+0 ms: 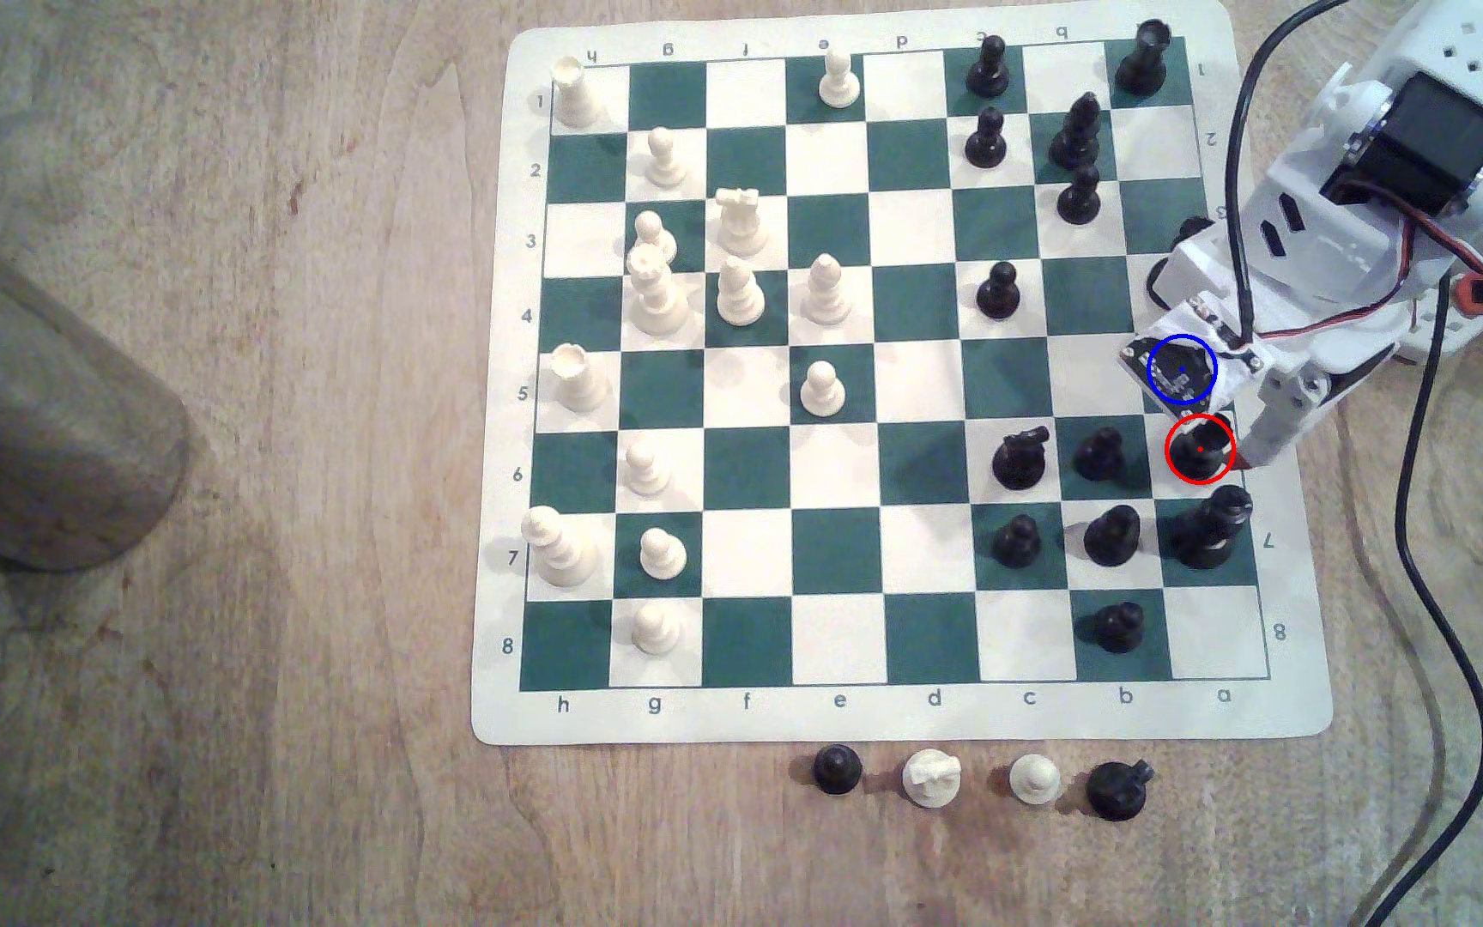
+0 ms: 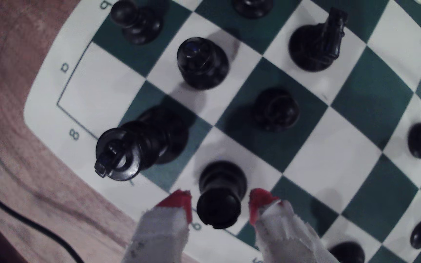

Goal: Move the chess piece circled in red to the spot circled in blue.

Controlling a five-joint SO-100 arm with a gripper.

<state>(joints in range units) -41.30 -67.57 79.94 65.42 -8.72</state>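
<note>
So the rook (image 2: 218, 202) sits unmoved between the released tool's (image 2: 220, 208) red tips, the blue-ringed square (image 1: 1159, 403) at its twelve o'clock unfilled.

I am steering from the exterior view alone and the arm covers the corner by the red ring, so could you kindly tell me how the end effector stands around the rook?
Observer: In the wrist view the end effector is open, one red-tipped finger on each side of the rook.
Operator: Are the fingers touching it?
Observer: No; a sliver of board shows between each tip and the rook.
Operator: Is any neighbour close?
Observer: The taller crowned piece stands on the adjoining green square, apart from the near finger.
</note>
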